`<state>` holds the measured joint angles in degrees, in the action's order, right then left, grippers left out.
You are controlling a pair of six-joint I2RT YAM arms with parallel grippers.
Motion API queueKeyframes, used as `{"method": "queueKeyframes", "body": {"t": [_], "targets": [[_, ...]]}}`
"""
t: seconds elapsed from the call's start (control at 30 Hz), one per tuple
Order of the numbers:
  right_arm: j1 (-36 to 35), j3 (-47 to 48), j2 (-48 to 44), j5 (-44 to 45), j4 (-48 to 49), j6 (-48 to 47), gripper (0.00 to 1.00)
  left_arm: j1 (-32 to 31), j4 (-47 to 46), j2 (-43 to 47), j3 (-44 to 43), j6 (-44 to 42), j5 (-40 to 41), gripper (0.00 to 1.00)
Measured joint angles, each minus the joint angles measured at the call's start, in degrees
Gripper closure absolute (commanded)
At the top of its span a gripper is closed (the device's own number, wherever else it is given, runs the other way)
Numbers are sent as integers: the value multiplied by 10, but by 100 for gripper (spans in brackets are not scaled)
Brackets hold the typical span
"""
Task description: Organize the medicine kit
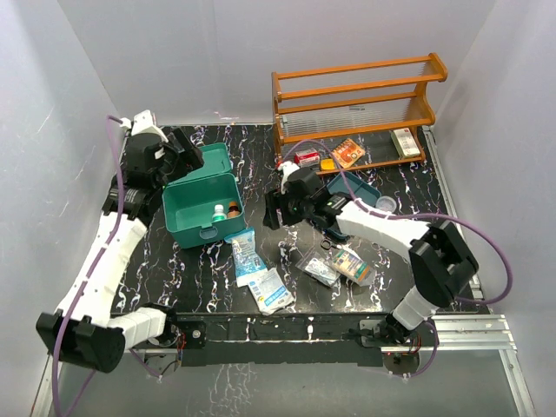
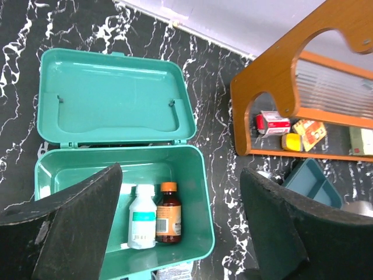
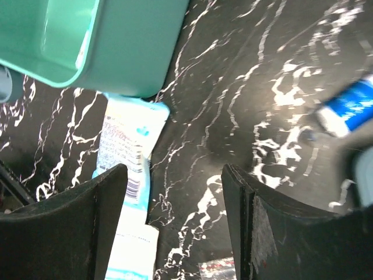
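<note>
The medicine kit (image 1: 178, 219), a teal-green box, stands open at the table's left, lid (image 1: 213, 162) back. Inside lie a white bottle (image 2: 141, 224) and a brown bottle with an orange cap (image 2: 168, 220). My left gripper (image 2: 180, 224) is open and empty, held above the kit's left back, near the open lid. My right gripper (image 3: 175, 224) is open and empty, low over bare table just right of the kit's corner (image 3: 125, 52). Light blue and white packets (image 1: 246, 252) (image 3: 125, 146) lie in front of the kit, another packet (image 1: 269, 291) nearer the front edge.
An orange wooden rack (image 1: 356, 104) stands at the back right with small boxes (image 1: 347, 153) on its bottom shelf. A dark blue-teal tray (image 2: 312, 181) lies in front of it. Clear bags of small items (image 1: 343, 265) lie right of centre. A blue tube (image 3: 344, 111) shows at right.
</note>
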<state>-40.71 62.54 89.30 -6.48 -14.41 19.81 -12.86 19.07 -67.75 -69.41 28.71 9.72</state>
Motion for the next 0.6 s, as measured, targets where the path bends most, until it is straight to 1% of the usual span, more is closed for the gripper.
{"method": "queueKeyframes", "body": {"t": [0.17,0.37,0.5,0.6], "targets": [[-16,-2,55,-54,33,2,33,0,8,60,0,-8,-6,2],[-19,-2,115,-111,81,10,39,0,9,93,0,-17,-47,1],[-25,-2,165,-137,97,18,47,0,10,93,0,-23,-80,1],[-28,6,188,-157,104,27,48,0,17,93,0,-23,-98,1]]}}
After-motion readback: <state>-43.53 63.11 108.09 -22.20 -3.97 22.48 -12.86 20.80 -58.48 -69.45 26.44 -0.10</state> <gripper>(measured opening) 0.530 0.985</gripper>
